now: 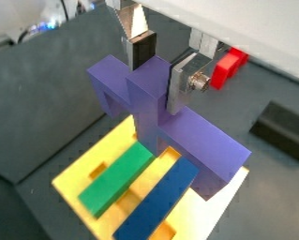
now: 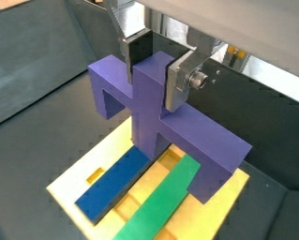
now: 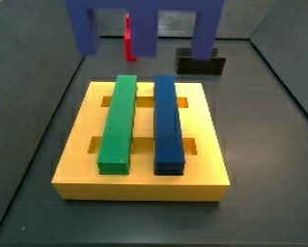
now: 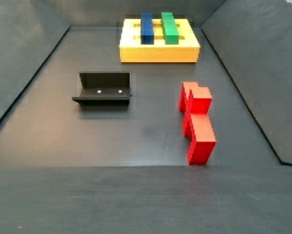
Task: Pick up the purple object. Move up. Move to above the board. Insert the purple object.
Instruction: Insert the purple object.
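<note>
In both wrist views the hand (image 1: 159, 64) is clamped on the purple object (image 1: 164, 122), its silver fingers (image 1: 181, 82) pressed flat against either side of the raised middle, with the wide crosspiece spreading out below them. The purple object hangs in the air above the board (image 1: 77, 176), the yellow slab that carries a green bar (image 1: 118, 176) and a blue bar (image 1: 160, 199) lying side by side along its top. In a wrist view a red block (image 1: 227, 67) shows beyond the fingers, and a small dark box (image 1: 280, 129) sits on the dark floor (image 1: 64, 84) apart from the board. In a side view the purple object (image 3: 146, 21) is seen at the top of the picture, raised high above the board (image 3: 143, 178), with its legs pointing down; the hand itself is out of frame there, the red block (image 3: 127, 37) stands behind it, and the dark box (image 3: 202, 66) lies just past the board's far right corner. In the other side view the board (image 4: 159, 53) lies far off, the fixture (image 4: 102, 90) stands left of centre, and the red block (image 4: 197, 122) lies near, to the right; neither the hand nor the purple object shows here.
</note>
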